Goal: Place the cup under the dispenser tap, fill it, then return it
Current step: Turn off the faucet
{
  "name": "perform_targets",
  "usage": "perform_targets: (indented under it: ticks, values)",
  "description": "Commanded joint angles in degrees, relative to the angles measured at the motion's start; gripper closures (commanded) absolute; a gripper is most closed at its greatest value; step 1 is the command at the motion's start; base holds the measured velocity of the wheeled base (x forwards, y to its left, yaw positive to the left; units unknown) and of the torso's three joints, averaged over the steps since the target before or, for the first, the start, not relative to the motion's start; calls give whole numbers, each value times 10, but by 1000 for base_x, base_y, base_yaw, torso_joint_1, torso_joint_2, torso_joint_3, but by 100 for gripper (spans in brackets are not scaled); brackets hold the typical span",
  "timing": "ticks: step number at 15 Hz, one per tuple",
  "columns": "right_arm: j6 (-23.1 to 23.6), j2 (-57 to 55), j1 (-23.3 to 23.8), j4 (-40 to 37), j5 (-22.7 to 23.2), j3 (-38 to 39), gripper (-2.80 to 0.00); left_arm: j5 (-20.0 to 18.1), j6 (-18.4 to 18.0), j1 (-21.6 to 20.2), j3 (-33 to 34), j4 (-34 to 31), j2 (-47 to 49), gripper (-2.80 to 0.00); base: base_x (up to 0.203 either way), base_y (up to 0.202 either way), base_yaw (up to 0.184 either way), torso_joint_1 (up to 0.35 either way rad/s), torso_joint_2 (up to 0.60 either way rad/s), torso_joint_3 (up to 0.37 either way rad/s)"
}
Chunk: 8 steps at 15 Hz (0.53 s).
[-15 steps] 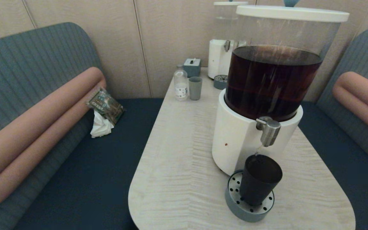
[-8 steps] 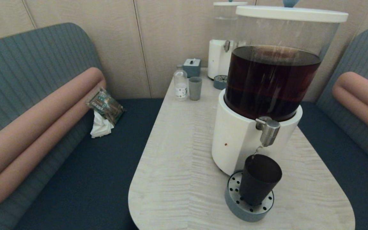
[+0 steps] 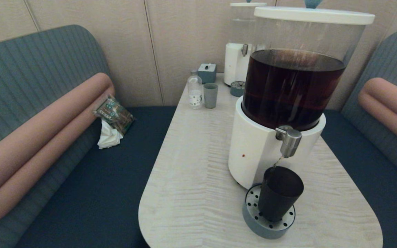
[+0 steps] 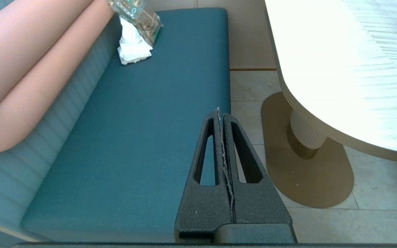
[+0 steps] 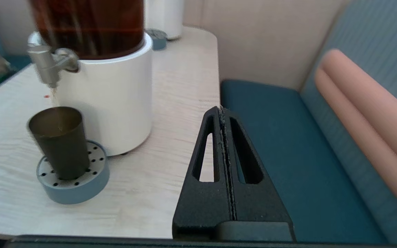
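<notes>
Head view: the cup [image 3: 280,193] stands upright on the drip tray [image 3: 253,225] under the tap [image 3: 289,139]; no arms show. Left wrist view: left gripper [image 4: 219,113] pressed closed, empty, above the bench [image 4: 143,137]. Right wrist view: right gripper [image 5: 221,112] likewise closed and empty, at the table [image 5: 171,113] edge, apart from the cup.

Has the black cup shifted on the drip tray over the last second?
No. The cup stands at the same spot on the grey drip tray, under the dispenser tap, with a thin stream falling.

Matte black cup [image 3: 280,193] upright on the perforated drip tray, directly beneath the brushed-steel dispenser tap [image 3: 290,140].
</notes>
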<state>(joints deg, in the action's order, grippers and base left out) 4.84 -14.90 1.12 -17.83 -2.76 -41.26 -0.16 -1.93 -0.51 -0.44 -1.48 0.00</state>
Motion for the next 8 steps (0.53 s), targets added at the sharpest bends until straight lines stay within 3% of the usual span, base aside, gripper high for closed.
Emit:
perform_targets:
  ticks: [1,5,8]
  values:
    - [1,51,-8,-1,1,20,0,1,0,0,0,0,1,0,0,0,0,0,0,0]
    - [2,121,-10,41,3,91,0,0,0,0,0,0,1,0,0,0,0,0,0,0]
    - [18,145,-10,144,-8,187,0,0,0,-1,0,0,1,0,0,0,0,0,0,0]
